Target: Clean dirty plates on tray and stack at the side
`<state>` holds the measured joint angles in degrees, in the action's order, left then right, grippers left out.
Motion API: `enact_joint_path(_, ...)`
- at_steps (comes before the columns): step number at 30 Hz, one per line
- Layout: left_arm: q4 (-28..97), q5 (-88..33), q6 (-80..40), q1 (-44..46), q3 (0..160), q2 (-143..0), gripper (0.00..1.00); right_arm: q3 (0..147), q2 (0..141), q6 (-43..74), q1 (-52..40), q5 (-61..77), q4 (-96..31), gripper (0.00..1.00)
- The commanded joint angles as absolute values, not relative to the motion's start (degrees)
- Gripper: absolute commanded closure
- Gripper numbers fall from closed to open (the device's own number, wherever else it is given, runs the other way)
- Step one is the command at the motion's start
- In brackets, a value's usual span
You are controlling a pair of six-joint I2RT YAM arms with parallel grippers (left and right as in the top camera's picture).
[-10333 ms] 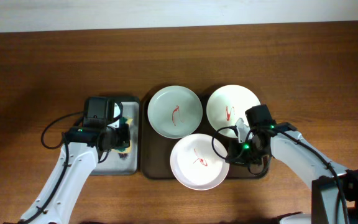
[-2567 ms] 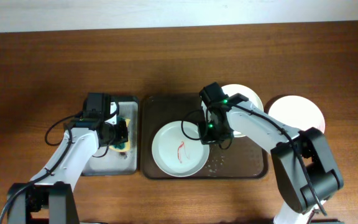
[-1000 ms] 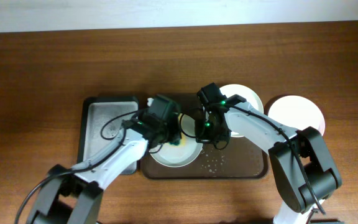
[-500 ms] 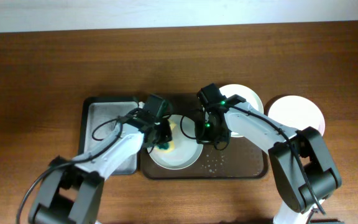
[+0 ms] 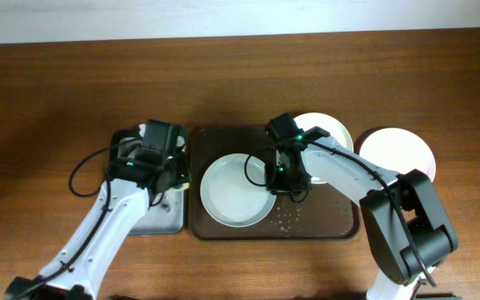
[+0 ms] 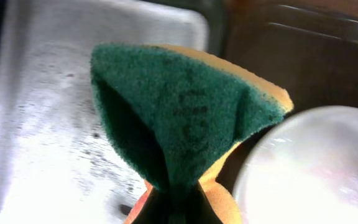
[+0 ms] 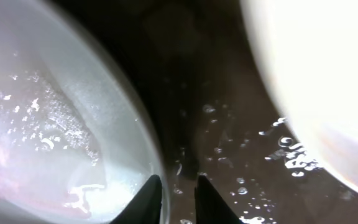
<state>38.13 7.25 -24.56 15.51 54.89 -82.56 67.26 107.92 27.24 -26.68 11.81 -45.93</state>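
Observation:
The pale mint-green plate (image 5: 237, 190) lies in the dark brown tray (image 5: 323, 221), wet and with no red squiggle showing from above. My right gripper (image 5: 280, 178) is part open at its right rim; the wrist view shows its fingers (image 7: 178, 198) at the foamy rim (image 7: 73, 124). A white plate (image 5: 330, 133) sits at the tray's back right, partly under my right arm. Another white plate (image 5: 397, 154) lies on the table to the right of the tray. My left gripper (image 5: 172, 177) is shut on a green-and-yellow sponge (image 6: 185, 118) over the sponge tray's right edge.
The grey sponge tray (image 5: 132, 208) stands left of the brown tray, and its wet metal floor (image 6: 42, 124) shows in the left wrist view. Water drops (image 5: 288, 218) lie on the brown tray. The wooden table (image 5: 57, 83) stretches all round.
My left arm has drawn the sponge off the mint-green plate and moved left to the sponge tray. The plate's red squiggle is gone. My right gripper has stayed on the rim.

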Motion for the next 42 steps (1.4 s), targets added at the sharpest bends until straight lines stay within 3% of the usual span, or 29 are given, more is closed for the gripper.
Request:
enact_joint_path(1,37.3,7.2,-19.8,11.6,54.0,-87.6,1.0,66.7,108.2,27.9,-26.7,9.8,-46.1,0.78)
enact_joint_path(7,36.0,4.3,-17.9,7.2,54.0,-99.4,1.0,66.7,108.2,27.9,-26.7,9.8,-46.1,0.78)
enact_joint_path(8,36.0,4.2,-16.7,7.2,54.0,-99.7,0.73,66.7,108.2,27.9,-26.7,9.8,-46.1,0.78)
enact_joint_path(9,35.9,5.0,-16.3,7.2,54.0,-99.7,0.33,66.7,108.2,27.9,-26.7,9.8,-46.1,0.78)
enact_joint_path(10,35.6,6.9,-16.3,7.2,54.0,-99.7,0.13,66.7,108.2,27.9,-26.7,9.8,-46.1,0.78)
enact_joint_path(11,35.1,8.0,-16.4,7.2,54.0,-99.7,0.11,66.7,108.2,27.9,-26.7,9.8,-46.1,0.78)
enact_joint_path(14,31.3,8.0,-16.4,7.2,54.0,-99.7,0.12,66.7,108.2,27.9,-26.7,9.8,-46.1,0.78)
enact_joint_path(16,28.4,7.0,-16.4,7.2,54.0,-100.1,0.23,66.7,108.2,27.9,-26.7,9.8,-46.1,0.78)
enact_joint_path(20,26.8,3.7,-16.4,7.2,54.0,-101.7,0.34,66.7,108.2,27.9,-26.7,9.9,-46.1,0.78)
enact_joint_path(22,25.9,3.7,-16.4,7.1,54.0,-101.7,0.87,66.7,108.2,27.9,-26.7,9.9,-46.1,0.78)
enact_joint_path(23,25.0,3.7,-16.4,7.1,54.0,-101.7,1.0,66.7,108.2,27.9,-26.7,9.9,-46.1,0.78)
enact_joint_path(26,25.8,3.9,-15.4,7.0,56.1,-101.6,1.0,66.7,108.2,27.9,-26.7,9.9,-46.5,0.78)
enact_joint_path(27,28.1,3.9,-14.4,6.9,57.3,-101.6,0.93,66.7,108.2,27.9,-26.7,9.9,-46.5,0.78)
enact_joint_path(28,29.2,3.9,-14.4,7.0,57.6,-101.6,0.58,66.7,108.2,27.9,-26.7,9.9,-46.5,0.78)
enact_joint_path(29,31.0,3.9,-14.4,7.0,57.6,-101.6,0.32,66.7,108.2,27.9,-26.7,9.9,-46.5,0.75)
enact_joint_path(30,33.6,3.8,-14.4,7.0,57.6,-101.6,0.25,66.7,108.2,27.9,-26.7,9.9,-46.5,0.74)
enact_joint_path(32,39.8,2.0,-14.5,7.0,57.6,-101.6,0.2,66.7,108.2,27.9,-26.7,9.9,-46.4,0.66)
enact_joint_path(33,41.4,-0.1,-14.5,7.0,57.6,-101.6,0.22,66.7,108.2,27.9,-26.7,9.9,-46.3,0.66)
enact_joint_path(35,41.6,-2.2,-14.4,7.0,57.6,-101.6,0.5,66.7,108.2,27.8,-26.7,10.5,-46.1,0.92)
enact_joint_path(36,41.5,-2.2,-14.4,7.0,57.6,-101.6,0.64,66.7,108.2,27.3,-26.7,11.0,-46.1,0.96)
enact_joint_path(37,41.5,-2.2,-14.4,7.0,57.6,-101.6,0.69,66.7,108.2,27.2,-26.7,10.9,-46.1,0.96)
enact_joint_path(38,41.5,-2.2,-14.4,7.0,57.6,-101.6,0.86,66.8,108.0,26.2,-26.6,10.9,-46.1,0.96)
enact_joint_path(39,41.5,-2.2,-14.4,7.0,57.6,-101.6,0.94,66.8,107.5,25.7,-26.6,10.9,-46.1,0.96)
enact_joint_path(40,41.8,-2.2,-14.4,7.0,57.6,-101.6,1.0,66.9,105.8,25.7,-26.6,10.0,-46.2,0.96)
enact_joint_path(42,42.2,-1.1,-14.4,7.0,57.6,-101.6,1.0,67.3,101.8,24.3,-26.6,6.7,-46.4,0.96)
